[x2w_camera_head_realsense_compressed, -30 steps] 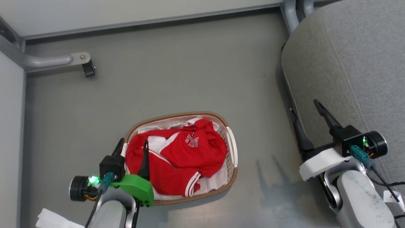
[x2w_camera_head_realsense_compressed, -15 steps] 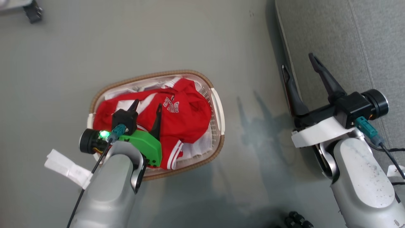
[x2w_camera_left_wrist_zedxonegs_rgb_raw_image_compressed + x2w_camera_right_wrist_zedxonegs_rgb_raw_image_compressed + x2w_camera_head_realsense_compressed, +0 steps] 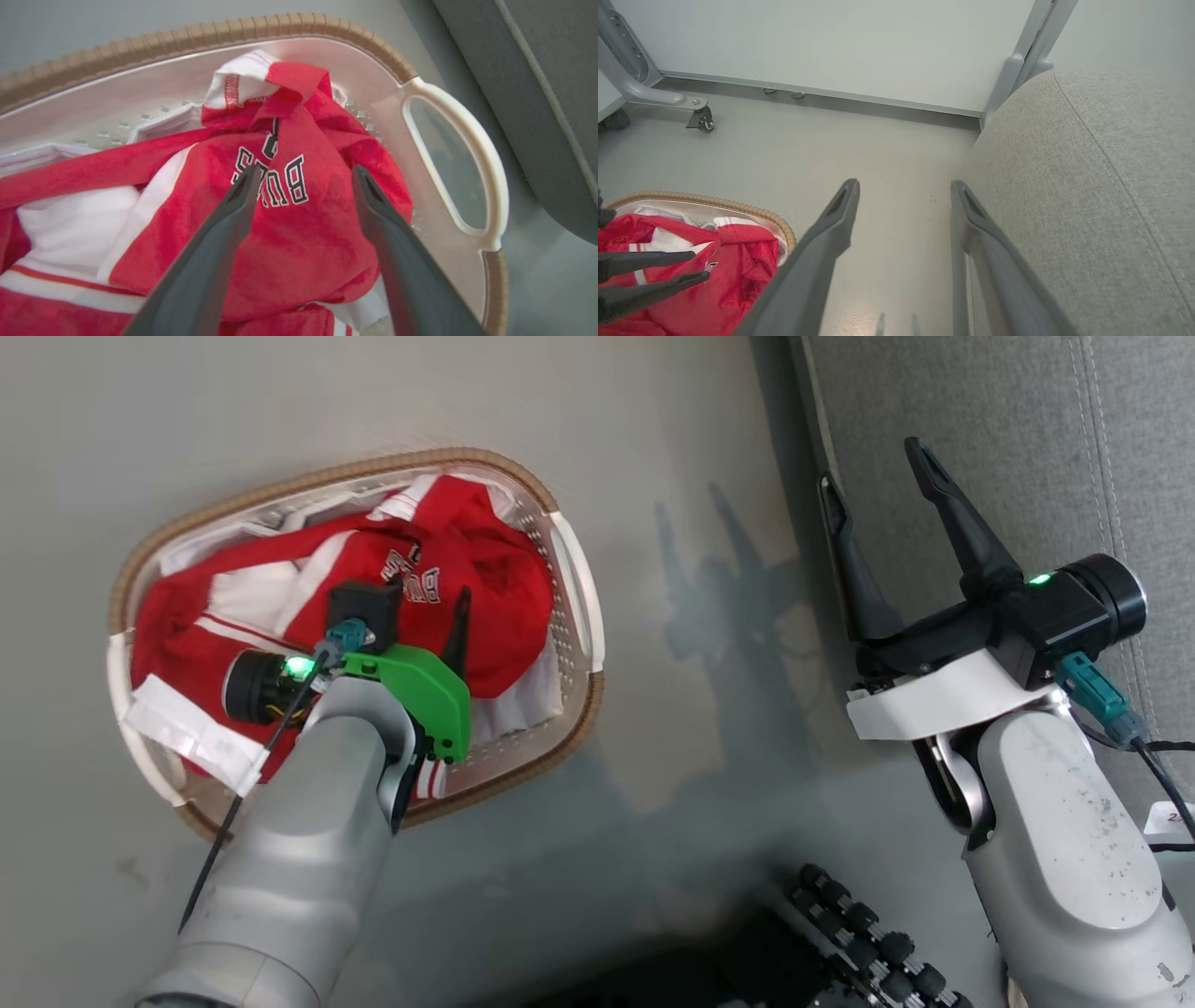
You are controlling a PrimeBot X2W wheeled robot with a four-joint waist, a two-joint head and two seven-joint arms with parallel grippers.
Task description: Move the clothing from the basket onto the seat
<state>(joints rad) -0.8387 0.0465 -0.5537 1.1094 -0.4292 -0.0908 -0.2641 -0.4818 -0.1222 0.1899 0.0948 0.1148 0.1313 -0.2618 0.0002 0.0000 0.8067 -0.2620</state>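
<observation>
- At the left of the head view, the oval laundry basket [image 3: 558, 644] stands on the grey floor [image 3: 672, 411]. A brown woven-look rim rings its white perforated walls, and a white handle sits on the end nearer the frame's middle.
- The clothing [image 3: 495, 579], bright red with white panels and stripe trim, lies crumpled inside the basket. All that shows of it is within the rim.
- The left pincer [image 3: 429, 597] hangs over the middle of the basket, ahead of its green mount [image 3: 420, 686]. A white tag [image 3: 187, 733] is on the cable beside the arm.
- In the left wrist view its two dark fingers stand wide apart, with the printed lettering [image 3: 273, 179] on the red heap between and just beyond the tips. They hold nothing; whether the tips touch the fabric I cannot tell.
- At the bottom edge of the head view, right of centre, a row of black rollers [image 3: 868, 924] shows above the floor.
- Further right, the right pincer [image 3: 870, 462] is spread wide and empty, well apart from the basket. One finger lies over the dark edge where seat meets floor, the other over grey fabric.
- The seat [image 3: 980, 429], grey woven cloth with stitched seams, takes up the upper right of the head view.
- In the right wrist view the basket and clothing sit at the lower left and a caster [image 3: 705, 122] at the upper left. The seat is along the right side, just beside the right-hand finger.
</observation>
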